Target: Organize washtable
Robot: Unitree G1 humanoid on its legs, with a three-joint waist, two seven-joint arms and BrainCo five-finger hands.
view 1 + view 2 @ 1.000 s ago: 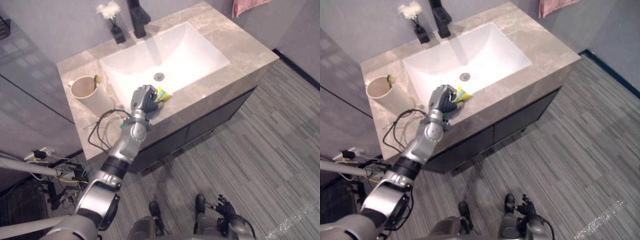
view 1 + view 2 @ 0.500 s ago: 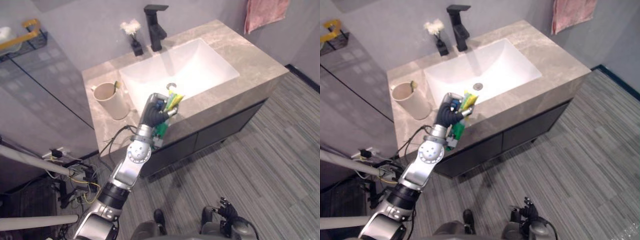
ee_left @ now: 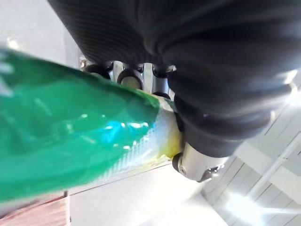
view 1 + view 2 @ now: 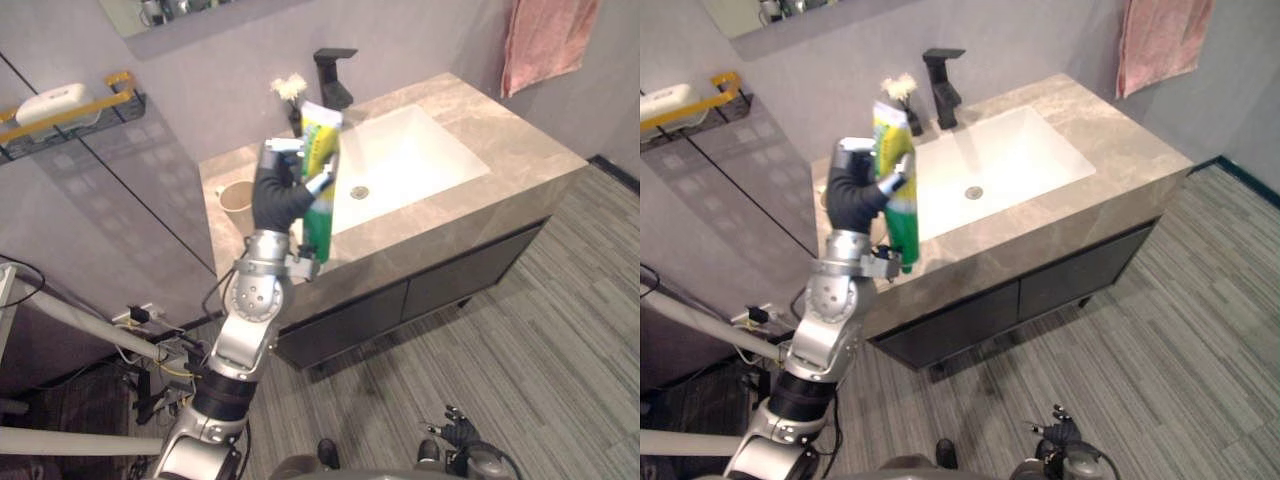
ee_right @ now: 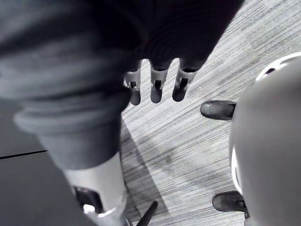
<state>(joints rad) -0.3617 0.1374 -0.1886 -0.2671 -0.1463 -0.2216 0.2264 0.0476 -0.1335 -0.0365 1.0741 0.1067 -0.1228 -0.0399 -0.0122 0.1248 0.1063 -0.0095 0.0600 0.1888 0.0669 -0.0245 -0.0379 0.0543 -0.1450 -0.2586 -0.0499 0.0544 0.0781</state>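
No text I can actually read here, folks. The only likely candidate is the green and yellow plastic tube [image 4: 318,170] that my left hand [image 4: 272,195] has its fingers curled round. From the head cameras its pale upper end and green body come out as patches of colour, too small to make out any letters or numbers. Up close from my left wrist it's just shiny green film with glare, and nothing is legible there either.

1 tube [image 4: 320,170], 1 cup [image 4: 236,198], 1 faucet [image 4: 333,75], 1 towel [image 4: 545,40]
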